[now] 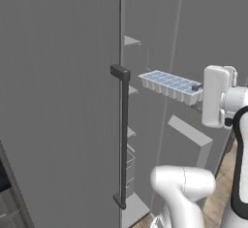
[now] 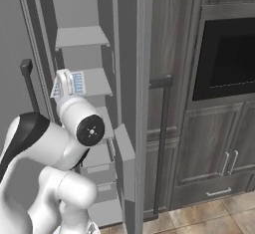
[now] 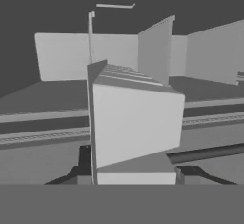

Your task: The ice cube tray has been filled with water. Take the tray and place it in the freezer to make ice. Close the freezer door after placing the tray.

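The ice cube tray (image 1: 169, 85) is white, and pale blue water (image 1: 167, 80) fills its two rows of cells. It hangs level in front of the open freezer (image 1: 160, 38), at the height of a middle shelf (image 2: 97, 81). My gripper (image 1: 197, 95) is shut on the tray's near end. In the right base view the tray (image 2: 73, 83) shows just beyond my hand. In the hand view the tray (image 3: 136, 123) stands end-on between my fingertips (image 3: 86, 163). The freezer door (image 1: 58, 101) stands open at the right with its dark bar handle (image 1: 124, 135).
Pale shelves (image 2: 82, 36) line the freezer's inside, and a grey box (image 1: 191, 135) juts from the inside of its open door. The second grey door (image 2: 142, 103) with a bar handle (image 2: 162, 128) stands closed to the left. Beyond the open door are dark wood cabinets (image 2: 219, 148) and a wall oven (image 2: 229, 58).
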{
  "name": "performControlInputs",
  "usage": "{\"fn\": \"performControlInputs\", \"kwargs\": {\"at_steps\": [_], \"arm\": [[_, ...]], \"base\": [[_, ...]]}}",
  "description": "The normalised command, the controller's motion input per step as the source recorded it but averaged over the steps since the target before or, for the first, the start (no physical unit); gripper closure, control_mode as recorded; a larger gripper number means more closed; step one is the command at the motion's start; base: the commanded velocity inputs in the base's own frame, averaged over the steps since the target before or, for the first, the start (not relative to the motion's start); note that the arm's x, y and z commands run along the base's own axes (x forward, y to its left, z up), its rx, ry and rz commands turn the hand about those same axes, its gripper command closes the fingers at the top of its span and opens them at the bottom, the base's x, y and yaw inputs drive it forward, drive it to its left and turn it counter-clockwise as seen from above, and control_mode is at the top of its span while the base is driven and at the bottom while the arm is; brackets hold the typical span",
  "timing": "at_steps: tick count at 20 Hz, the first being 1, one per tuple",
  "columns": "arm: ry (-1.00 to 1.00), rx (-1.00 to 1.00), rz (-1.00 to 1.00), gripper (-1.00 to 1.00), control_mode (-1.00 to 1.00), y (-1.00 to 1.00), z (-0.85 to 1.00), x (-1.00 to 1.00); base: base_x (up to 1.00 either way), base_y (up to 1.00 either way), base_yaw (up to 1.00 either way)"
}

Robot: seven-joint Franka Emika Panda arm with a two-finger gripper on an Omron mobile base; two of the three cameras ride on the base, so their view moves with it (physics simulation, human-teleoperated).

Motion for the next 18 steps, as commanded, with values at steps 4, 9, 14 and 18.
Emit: {"fn": "performControlInputs", "kwargs": {"at_steps": [4, 9, 14, 18], "arm": [[0.0, 0.0, 0.0, 1.0, -1.0, 0.31, 0.38, 0.01], [-0.03, 0.0, -0.01, 1.0, -1.0, 0.18, 0.34, 0.0], [-0.1, 0.0, -0.04, 1.0, -1.0, 0.02, 0.38, 0.01], [-0.11, 0.0, -0.06, 1.0, -1.0, 0.0, 0.38, 0.03]], "base": [[0.0, 0.0, 0.0], [0.0, 0.0, 0.0], [0.0, 0.0, 0.0], [0.0, 0.0, 0.0]]}}
